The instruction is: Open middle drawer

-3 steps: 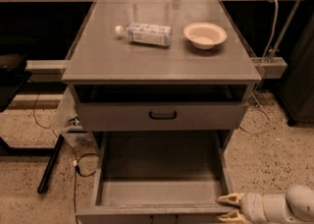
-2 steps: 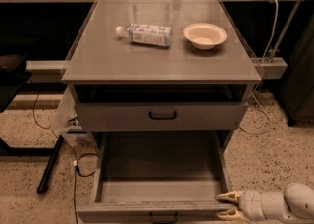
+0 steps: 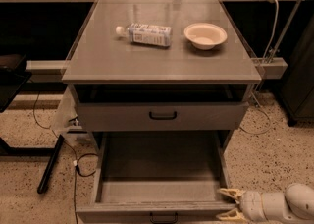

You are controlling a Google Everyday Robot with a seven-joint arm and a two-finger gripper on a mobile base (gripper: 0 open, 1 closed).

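Observation:
The middle drawer (image 3: 159, 169) is pulled far out of the grey cabinet, and its grey tray interior shows empty. Its front lies at the bottom edge of the view with a small black bar handle (image 3: 163, 217). My gripper (image 3: 224, 203) comes in from the lower right on a white arm. It is open, and its two pale fingers (image 3: 230, 194) are spread at the drawer's right front corner, one above and one below the front rim. It holds nothing.
The top drawer (image 3: 163, 115) is out a little. On the cabinet top (image 3: 98, 56) lie a plastic bottle (image 3: 144, 34) and a white bowl (image 3: 205, 35). Cables (image 3: 81, 161) trail on the floor at the left. A rail with a cord (image 3: 272, 26) stands at the right.
The arm has shifted slightly left along the drawer's right front corner. The drawer stays pulled out about as far as before.

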